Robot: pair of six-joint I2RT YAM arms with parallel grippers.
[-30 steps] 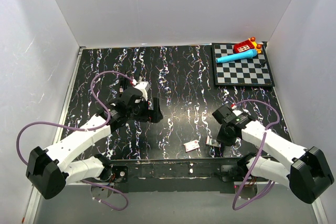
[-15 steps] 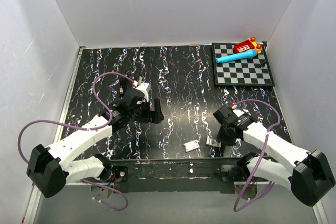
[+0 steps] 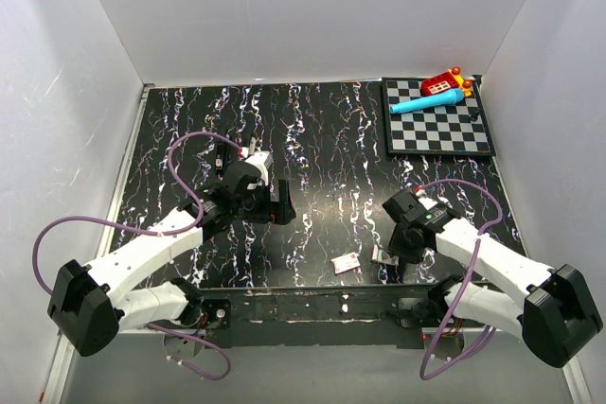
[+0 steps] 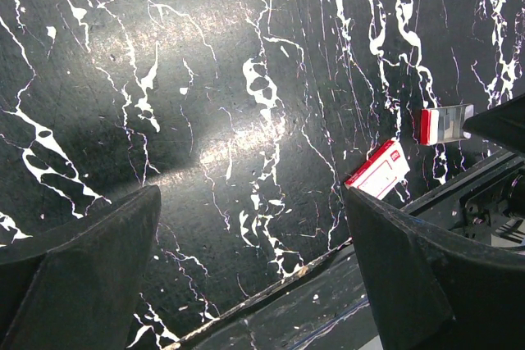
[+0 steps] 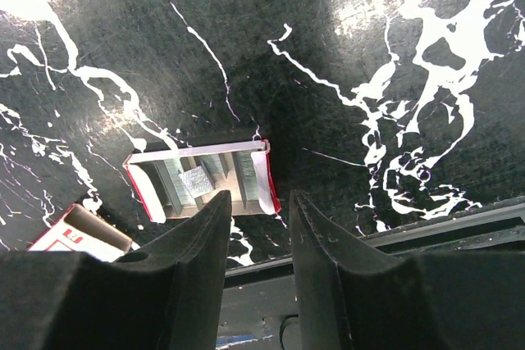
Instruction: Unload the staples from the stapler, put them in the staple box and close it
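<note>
Two tapered black right gripper [image 5: 260, 199] fingers [image 5: 193, 272]

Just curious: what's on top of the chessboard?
The chessboard carries a red toy, a blue tube and a black piece; squares beneath them are covered.

Small grey-silver staple tray, short and blocky from above, red along both short ends. Lies flat on the black, white-veined table [image 3: 312, 139], close to the near edge and right of the middle, slightly skewed to that edge. Shows a pale strip along the far long side, grey ribbed metal within, and a crinkled bright silver patch near the centre. Near long side hidden in the right wrist view. Same staple tray in the left wrist view: a grey block with one red end. Rests near a red-and-white flat box [image 4: 379, 170], not touching it.
</note>
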